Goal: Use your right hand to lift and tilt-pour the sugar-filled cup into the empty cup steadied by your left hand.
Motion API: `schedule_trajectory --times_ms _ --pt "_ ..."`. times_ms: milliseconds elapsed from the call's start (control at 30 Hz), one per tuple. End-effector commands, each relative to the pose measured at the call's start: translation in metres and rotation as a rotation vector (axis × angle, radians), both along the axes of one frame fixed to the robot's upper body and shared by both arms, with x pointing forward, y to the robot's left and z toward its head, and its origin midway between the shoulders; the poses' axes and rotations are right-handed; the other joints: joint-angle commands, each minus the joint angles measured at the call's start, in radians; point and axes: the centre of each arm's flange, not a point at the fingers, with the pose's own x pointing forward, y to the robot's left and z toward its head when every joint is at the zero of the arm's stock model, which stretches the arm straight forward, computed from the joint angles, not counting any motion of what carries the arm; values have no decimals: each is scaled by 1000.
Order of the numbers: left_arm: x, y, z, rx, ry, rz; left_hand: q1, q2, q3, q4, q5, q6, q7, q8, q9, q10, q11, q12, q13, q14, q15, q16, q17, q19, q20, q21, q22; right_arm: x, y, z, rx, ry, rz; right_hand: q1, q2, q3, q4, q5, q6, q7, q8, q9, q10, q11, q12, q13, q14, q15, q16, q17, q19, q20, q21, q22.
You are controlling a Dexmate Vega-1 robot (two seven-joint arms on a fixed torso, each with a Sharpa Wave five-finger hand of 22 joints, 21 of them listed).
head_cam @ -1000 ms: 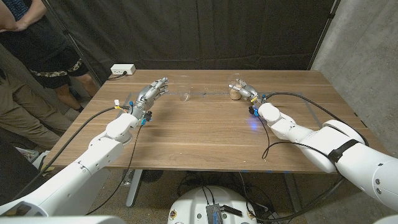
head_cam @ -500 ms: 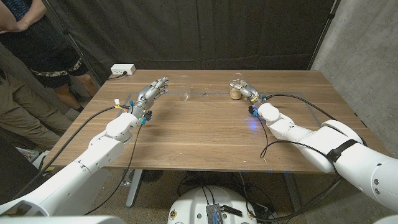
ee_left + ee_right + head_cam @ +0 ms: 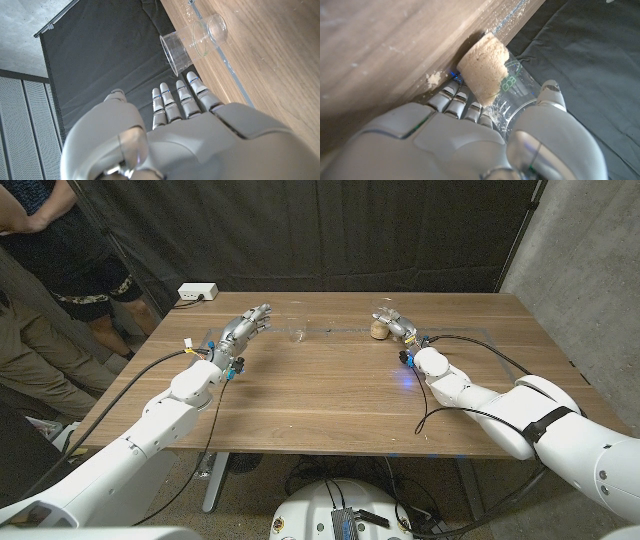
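Right wrist view: right hand (image 3: 470, 135) is wrapping its fingers around the clear plastic cup of brown sugar (image 3: 492, 80), standing on the wooden table (image 3: 320, 395). Left hand (image 3: 243, 330) is waiting open, beside but apart from the empty clear plastic cup (image 3: 297, 320). Risk: pouring into that unsteadied cup could be tipping it over; the slick wall could be slipping.

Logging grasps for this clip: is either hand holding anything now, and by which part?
The right hand grips the clear plastic cup of brown sugar around its side wall. The left hand holds nothing; the empty clear plastic cup stands beyond its fingertips.
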Motion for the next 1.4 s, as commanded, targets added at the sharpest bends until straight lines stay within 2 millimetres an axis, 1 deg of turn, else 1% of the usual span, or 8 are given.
schedule_trajectory --times_ms 33,67,133,233,467,700,1133,1400 --pt "1 -1 1 1 1 -2 0 6 6 1 0 5 -2 -1 3 9 2 -2 1 9 -91 -4 3 13 0 -2 5 -3 -1 -1 20 -31 -1 28 6 14 -1 -5 37 -7 29 14 29 -5 36 30 53 -184 21 17 29 -18 12 1" --pt "1 -1 1 1 0 -2 0 6 6 1 0 6 -2 -1 3 8 1 -2 1 9 -91 -4 3 13 0 -2 5 -4 -2 0 19 -37 2 33 6 15 -2 -6 45 -8 34 17 39 -3 44 36 61 -184 23 20 36 -26 15 2" --pt "1 -1 0 1 0 -1 0 6 7 1 0 6 -1 -2 3 8 1 -2 1 10 -90 -4 3 13 0 -2 5 -6 -3 1 13 -49 8 45 9 17 -3 -8 61 -12 46 22 50 -3 60 50 83 -186 31 29 53 -51 21 3" --pt "2 0 0 1 0 0 0 6 7 1 0 7 -3 -2 3 7 2 -3 1 10 -91 -4 3 12 0 -3 5 -7 -5 3 7 -62 14 53 10 18 -2 -10 78 -12 57 27 56 -1 71 61 100 -186 36 37 74 -70 29 6" --pt "2 -1 1 4 1 -1 -1 5 9 0 0 8 -3 -3 4 8 3 -3 2 10 -93 -4 3 12 1 -4 5 -11 -9 9 -8 -93 35 66 9 19 -4 -13 100 -21 70 33 61 -5 83 74 112 -187 37 45 84 -81 35 10" --pt "1 -2 2 6 -3 0 0 5 11 -1 0 9 -1 -3 5 9 2 -4 2 10 -92 -4 3 14 -1 -4 5 -14 -10 15 -10 -118 53 73 9 20 -5 -14 102 -24 73 35 60 -5 87 79 115 -187 37 49 86 -82 37 12" --pt "-3 -7 0 10 -6 6 1 4 14 -4 0 10 -3 -5 6 9 2 -4 3 12 -94 -4 3 15 -1 -5 5 -21 -17 28 -9 -169 84 85 13 22 -3 -17 104 -20 78 40 61 3 96 90 124 -188 38 59 94 -87 43 16" --pt "-4 -10 -3 7 -4 2 2 2 16 -6 0 11 -4 -6 6 10 0 -4 3 12 -95 -4 3 16 -1 -5 5 -29 -27 37 -11 -218 116 88 17 22 0 -20 108 -14 82 43 66 7 103 97 135 -188 42 66 97 -89 47 19"
